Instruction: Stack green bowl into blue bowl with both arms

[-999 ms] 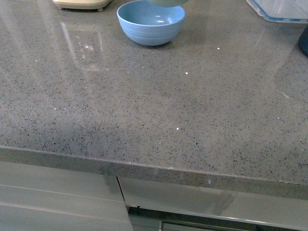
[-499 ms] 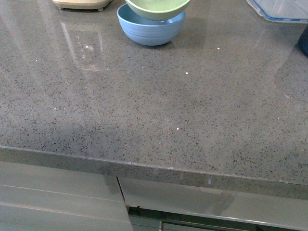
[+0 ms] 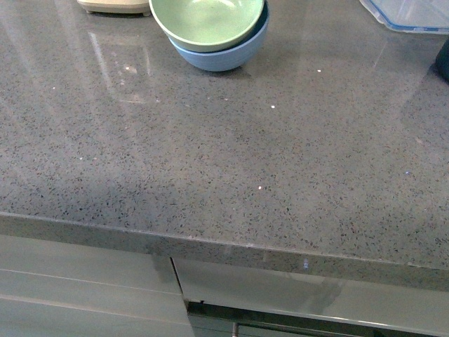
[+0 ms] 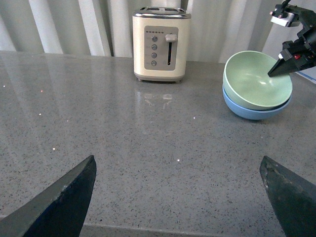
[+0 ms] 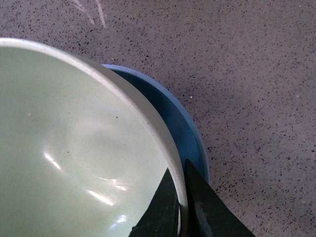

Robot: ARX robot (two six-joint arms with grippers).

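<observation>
Front view: the green bowl (image 3: 207, 21) is sitting tilted inside the blue bowl (image 3: 228, 55) near the bench's (image 3: 245, 175) far edge. Left wrist view: the left claw (image 4: 177, 159) is hovering over the bench, spread wide. Right wrist view: the right claw (image 5: 177, 168) is pinching the green bowl's rim.
</observation>
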